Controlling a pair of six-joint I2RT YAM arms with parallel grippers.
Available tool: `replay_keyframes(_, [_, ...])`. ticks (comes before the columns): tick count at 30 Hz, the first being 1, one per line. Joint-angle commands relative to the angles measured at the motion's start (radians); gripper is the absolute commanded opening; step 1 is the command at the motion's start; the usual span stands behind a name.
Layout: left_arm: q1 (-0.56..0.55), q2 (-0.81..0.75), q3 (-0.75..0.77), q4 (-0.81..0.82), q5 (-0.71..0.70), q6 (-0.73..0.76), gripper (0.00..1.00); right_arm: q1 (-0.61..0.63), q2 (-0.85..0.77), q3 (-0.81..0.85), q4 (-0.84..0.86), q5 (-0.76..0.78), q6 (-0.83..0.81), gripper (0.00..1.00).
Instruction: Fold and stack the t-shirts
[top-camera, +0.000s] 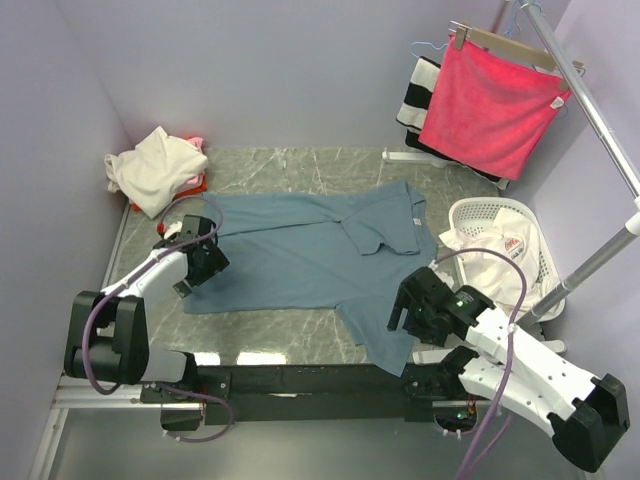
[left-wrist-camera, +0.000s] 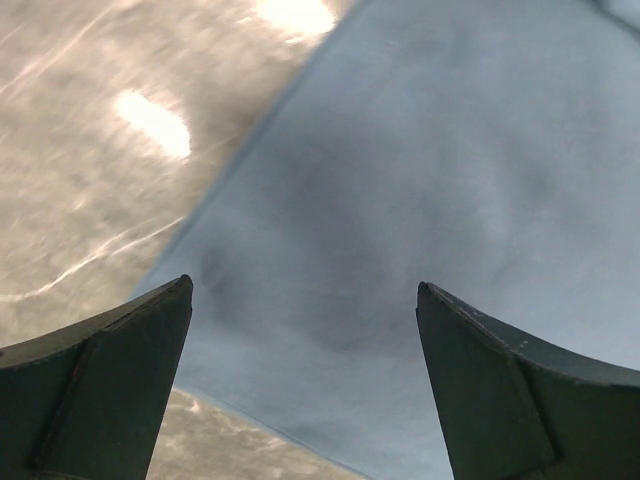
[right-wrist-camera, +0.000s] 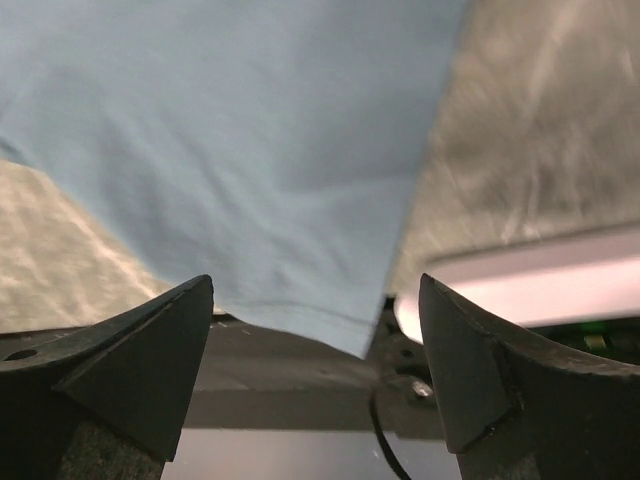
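Observation:
A dusty blue-grey t-shirt (top-camera: 300, 255) lies spread flat on the marble table; one sleeve hangs over the near edge. My left gripper (top-camera: 205, 265) is open, just above the shirt's left hem corner (left-wrist-camera: 330, 300). My right gripper (top-camera: 412, 308) is open above the hanging sleeve's hem (right-wrist-camera: 300, 200). A cream t-shirt (top-camera: 155, 168) lies crumpled at the far left corner, with a pink/red one (top-camera: 195, 180) partly hidden under it. A white t-shirt with red print (top-camera: 495, 252) sits in the basket.
A white laundry basket (top-camera: 520, 215) stands at the right. A bright pink-red towel (top-camera: 490, 105) hangs on a hanger from a metal rail (top-camera: 590, 100), with a black-and-white striped cloth (top-camera: 415, 95) behind it. The black arm mount rail (top-camera: 300, 385) runs along the near edge.

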Motion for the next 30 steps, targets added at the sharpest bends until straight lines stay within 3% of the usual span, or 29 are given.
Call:
replay_keyframes(1, [0.015, -0.058, -0.051, -0.047, -0.065, -0.106, 0.99, 0.04, -0.053, -0.027, -0.12, 0.041, 0.141, 0.89])
replay_keyframes(7, [0.084, -0.095, -0.1, -0.032, -0.021, -0.137, 0.99, 0.05, -0.03, -0.032, -0.161, 0.035, 0.172, 0.9])
replay_keyframes(17, [0.13, 0.017, -0.177, 0.091, 0.118, -0.12, 0.99, 0.07, 0.028, -0.015, -0.177, 0.052, 0.218, 0.92])
replay_keyframes(24, [0.13, 0.003, -0.195, 0.109, 0.155, -0.098, 0.99, 0.07, 0.128, -0.053, -0.028, 0.012, 0.193, 0.88])
replay_keyframes(30, [0.13, -0.058, -0.188, 0.099, 0.149, -0.086, 0.98, 0.073, 0.189, -0.032, 0.052, 0.125, 0.172, 0.84])
